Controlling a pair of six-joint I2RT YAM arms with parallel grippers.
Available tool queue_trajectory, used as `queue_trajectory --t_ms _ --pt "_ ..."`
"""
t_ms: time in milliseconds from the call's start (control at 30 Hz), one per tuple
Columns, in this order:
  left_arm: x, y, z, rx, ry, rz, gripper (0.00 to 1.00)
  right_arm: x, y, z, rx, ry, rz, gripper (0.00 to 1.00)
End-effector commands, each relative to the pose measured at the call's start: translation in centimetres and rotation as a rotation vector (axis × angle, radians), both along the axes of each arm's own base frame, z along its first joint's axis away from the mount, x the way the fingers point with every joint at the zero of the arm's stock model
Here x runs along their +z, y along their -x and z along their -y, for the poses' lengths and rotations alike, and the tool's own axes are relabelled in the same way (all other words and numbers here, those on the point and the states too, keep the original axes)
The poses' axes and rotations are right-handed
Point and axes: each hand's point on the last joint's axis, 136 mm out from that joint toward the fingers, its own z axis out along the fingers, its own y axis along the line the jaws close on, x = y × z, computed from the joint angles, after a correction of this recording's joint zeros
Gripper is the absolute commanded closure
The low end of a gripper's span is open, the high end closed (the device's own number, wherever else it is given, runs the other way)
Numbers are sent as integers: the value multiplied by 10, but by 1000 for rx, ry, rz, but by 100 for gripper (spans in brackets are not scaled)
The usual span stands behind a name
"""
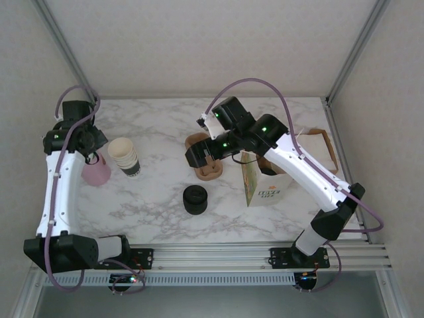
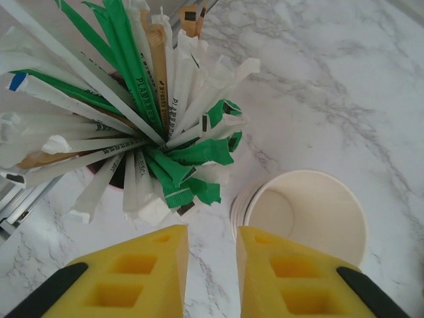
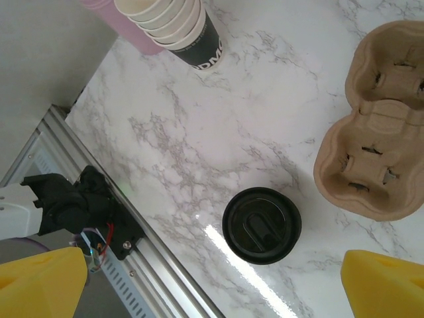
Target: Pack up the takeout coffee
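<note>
A stack of black lids stands near the centre of the worktop (image 1: 159, 199). Your right gripper (image 3: 212, 278) hovers close by, jaws wide and empty. Your left gripper (image 2: 212, 235), jaws narrow and empty, faces the cup of straws (image 2: 132, 132). The pickup looks not yet done, so next take a straw with the left jaws.

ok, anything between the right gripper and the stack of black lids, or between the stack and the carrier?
Nothing visible. Below the open right gripper, the stack of black lids stands alone on the bare table. The empty carrier sits beside it, apart, with nothing between.
</note>
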Motion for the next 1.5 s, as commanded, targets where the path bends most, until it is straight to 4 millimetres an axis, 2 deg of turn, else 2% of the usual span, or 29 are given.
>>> queue_trajectory --t_ms 0,267,633,1133,1467 --pt "-10 -4 -11 21 -38 -32 74 1 -4 3 1 -5 16 1" --pt "-23 -19 -15 23 -42 -52 72 -3 -7 4 -1 -4 10 1" --pt "-28 -23 -20 37 -57 -67 72 -4 -8 5 0 -4 13 1" --pt "-35 -30 -25 48 -67 -83 78 -4 -7 8 -3 -3 16 1" --pt "-25 -30 -32 70 -99 -70 89 -4 -7 10 -4 -3 17 1"
